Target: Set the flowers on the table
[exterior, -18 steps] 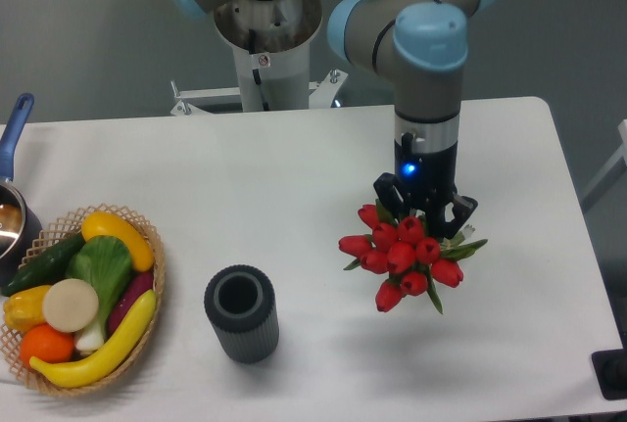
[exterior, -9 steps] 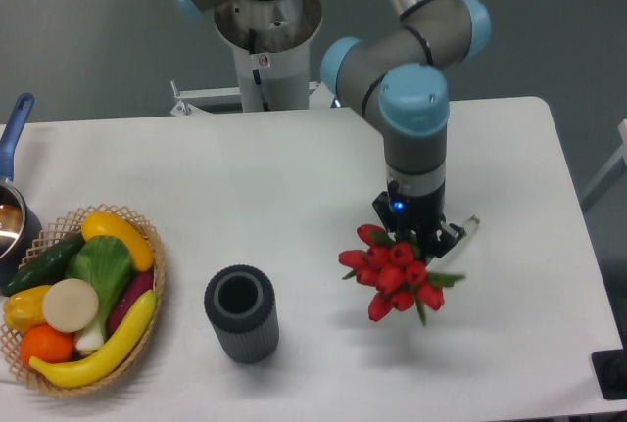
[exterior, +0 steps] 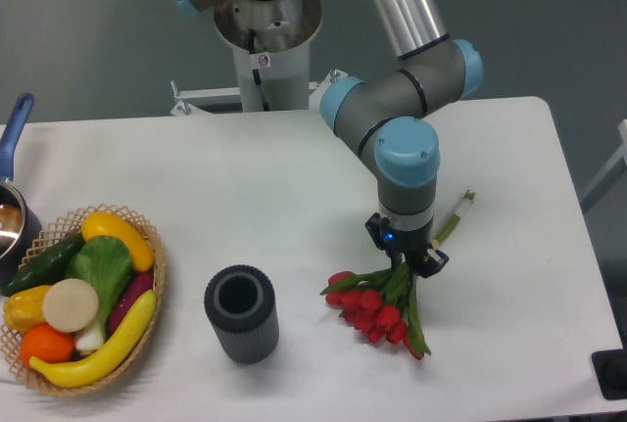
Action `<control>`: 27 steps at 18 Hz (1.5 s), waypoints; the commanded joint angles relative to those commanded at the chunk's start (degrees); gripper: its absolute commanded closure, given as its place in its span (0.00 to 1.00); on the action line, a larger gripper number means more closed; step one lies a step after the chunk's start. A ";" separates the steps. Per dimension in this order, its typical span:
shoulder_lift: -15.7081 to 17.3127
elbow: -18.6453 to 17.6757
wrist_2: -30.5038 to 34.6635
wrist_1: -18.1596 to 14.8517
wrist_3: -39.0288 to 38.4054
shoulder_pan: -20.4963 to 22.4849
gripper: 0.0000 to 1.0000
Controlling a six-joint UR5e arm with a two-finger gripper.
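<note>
camera | flowers (exterior: 377,307) blooms front-left, stems back-right | gripper (exterior: 406,259) mid-stem

Silver-grey arm (exterior: 392,1) w/ light-blue joint caps, black gripper (exterior: 408,254), blue LED.

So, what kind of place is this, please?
Probably a robotics lab: a UR5e arm works at a plain white table set with props, red tulips and a wicker basket of toy-like vegetables.
</note>
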 joint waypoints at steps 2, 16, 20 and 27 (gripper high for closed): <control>0.70 -0.79 -0.35 -0.01 0.00 0.09 0.46; 7.90 18.45 -1.67 -27.59 7.26 6.05 0.00; 11.42 18.11 -2.72 -33.14 23.35 12.20 0.00; 12.92 15.21 -5.45 -33.14 33.64 19.32 0.00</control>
